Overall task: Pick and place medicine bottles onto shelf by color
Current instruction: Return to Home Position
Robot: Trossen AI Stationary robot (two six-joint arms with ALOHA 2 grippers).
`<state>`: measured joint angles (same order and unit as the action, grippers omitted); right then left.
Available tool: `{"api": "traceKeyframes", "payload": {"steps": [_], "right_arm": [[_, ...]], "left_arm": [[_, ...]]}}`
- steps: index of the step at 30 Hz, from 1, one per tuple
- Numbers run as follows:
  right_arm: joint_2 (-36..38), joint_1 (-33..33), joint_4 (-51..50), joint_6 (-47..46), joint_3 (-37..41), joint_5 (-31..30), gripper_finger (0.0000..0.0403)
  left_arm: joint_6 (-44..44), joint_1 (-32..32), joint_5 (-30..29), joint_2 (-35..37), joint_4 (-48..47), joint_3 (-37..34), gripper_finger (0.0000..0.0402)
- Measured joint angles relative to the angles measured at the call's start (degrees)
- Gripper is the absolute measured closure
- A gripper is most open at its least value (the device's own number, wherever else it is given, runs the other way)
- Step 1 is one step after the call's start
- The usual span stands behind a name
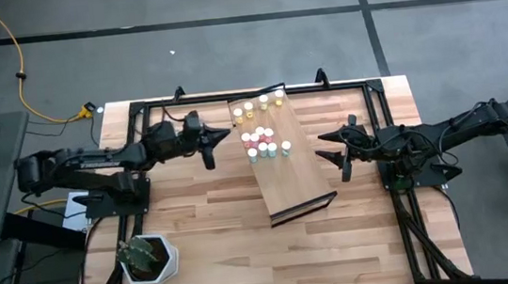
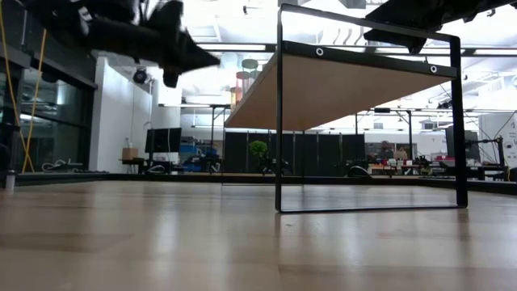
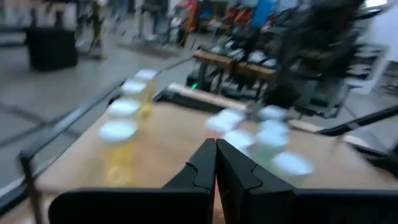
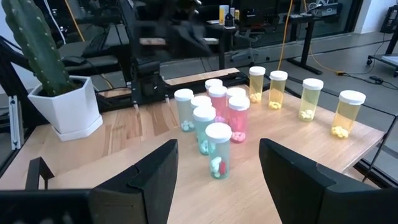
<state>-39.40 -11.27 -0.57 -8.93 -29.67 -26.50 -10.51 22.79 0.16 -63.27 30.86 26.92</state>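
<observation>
Atop the shelf [image 1: 293, 178], capped medicine bottles [image 1: 262, 147].

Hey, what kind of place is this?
Probably a robotics lab: dark robot arms, left and right, mounted at a light butcher-block wooden table, a yellow cable on the grey floor, cluttered desks behind.

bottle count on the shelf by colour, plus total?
Yellow bottles: 4
Pink bottles: 4
Teal bottles: 4
Total: 12, all standing on the shelf. Some pink and teal ones are partly hidden behind others in the right wrist view.
</observation>
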Motion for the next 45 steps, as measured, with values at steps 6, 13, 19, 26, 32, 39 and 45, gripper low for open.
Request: {"api": "traceKeyframes", "payload": {"steps": [6,13,19,26,32,39,45], "right_arm": [[0.0,0.0,1.3,0.4,0.0,-3.0,0.0187],[0.0,0.0,1.8,0.4,0.0,-3.9,0.0187],[0.0,0.0,1.9,0.4,0.0,-3.9,0.0187],[0.0,0.0,1.9,0.4,0.0,-3.4,0.0187],[0.0,0.0,2.1,0.4,0.0,-3.4,0.0187],[0.1,0.0,2.1,0.4,0.0,-3.4,0.0187],[1.1,0.0,0.7,0.4,0.0,-2.8,0.0187]], "left_arm": [[4.5,-6.0,-0.7,6.6,-0.1,-0.1,0.0401],[6.9,-12.4,-5.4,11.0,-0.2,-2.4,0.0401],[7.1,-11.7,-5.3,19.3,0.2,-10.3,0.0401],[5.1,-3.8,4.2,33.2,-0.9,-18.5,0.0401],[0.1,2.1,11.1,40.3,-2.1,-25.3,0.0401],[-1.8,4.7,11.8,44.9,-8.6,-26.3,0.0401],[-0.8,2.8,10.2,45.9,-15.3,-26.3,0.0401]]}}
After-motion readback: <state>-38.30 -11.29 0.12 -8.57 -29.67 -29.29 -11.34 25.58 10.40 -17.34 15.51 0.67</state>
